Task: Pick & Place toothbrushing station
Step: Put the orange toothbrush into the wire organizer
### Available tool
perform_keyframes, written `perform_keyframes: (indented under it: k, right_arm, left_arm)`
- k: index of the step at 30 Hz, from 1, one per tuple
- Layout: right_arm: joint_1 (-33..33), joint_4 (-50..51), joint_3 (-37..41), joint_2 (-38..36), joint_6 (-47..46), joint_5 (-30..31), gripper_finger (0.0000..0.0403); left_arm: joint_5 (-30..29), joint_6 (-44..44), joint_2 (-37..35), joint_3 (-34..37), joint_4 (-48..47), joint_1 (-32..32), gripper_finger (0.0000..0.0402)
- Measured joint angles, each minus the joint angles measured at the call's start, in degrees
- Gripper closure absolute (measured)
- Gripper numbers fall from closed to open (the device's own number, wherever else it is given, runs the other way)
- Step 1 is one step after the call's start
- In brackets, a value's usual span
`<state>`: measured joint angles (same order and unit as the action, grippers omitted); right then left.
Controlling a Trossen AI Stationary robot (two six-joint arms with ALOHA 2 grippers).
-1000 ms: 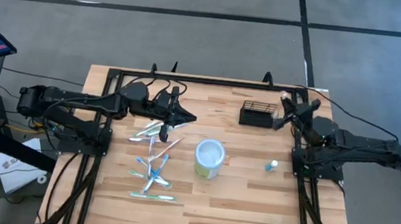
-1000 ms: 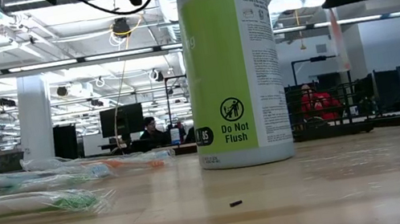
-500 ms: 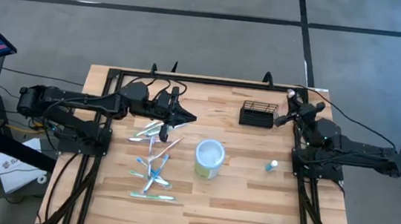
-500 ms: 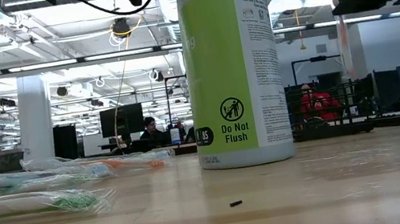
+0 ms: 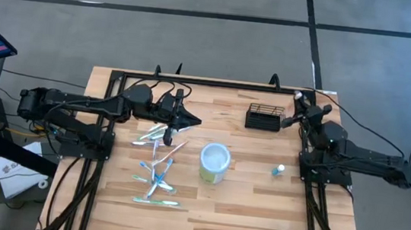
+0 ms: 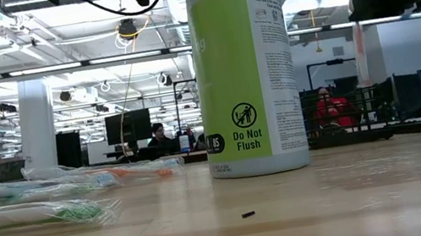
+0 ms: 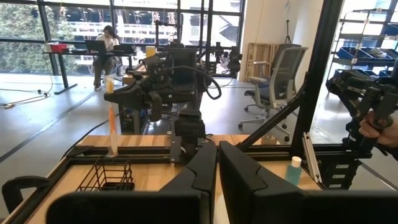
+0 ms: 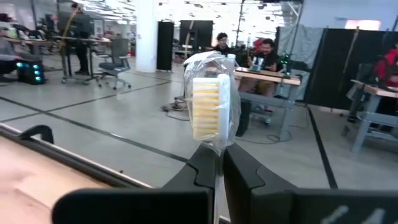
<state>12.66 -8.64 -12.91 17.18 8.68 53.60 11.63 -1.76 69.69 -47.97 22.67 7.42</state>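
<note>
The right claw (image 5: 299,102) is clamped on a wrapped toothbrush (image 8: 211,112), held upright near the surface's (image 5: 241,211) far right corner, just beside the black mesh basket (image 5: 263,117). The brush should be lined up over the basket opening and lowered straight, since the walls are low. Room is tight by the frame rail. The left claw (image 5: 190,119) is pinched shut, empty, parked above the loose brushes (image 5: 156,163).
</note>
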Motion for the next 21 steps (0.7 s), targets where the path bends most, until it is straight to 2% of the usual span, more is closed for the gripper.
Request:
perform_keyframes:
  k: [10,21]
  right_arm:
    - [3.5,-5.1,4.1,0.5,-0.7,-2.9,0.0400]
    - [6.6,-4.9,4.8,2.2,-4.4,-7.0,0.0400]
  left_arm:
    - [0.0,0.0,0.0,0.0,0.0,0.0,0.0390]
    - [0.0,0.0,0.0,0.0,-0.4,0.0,0.0390]
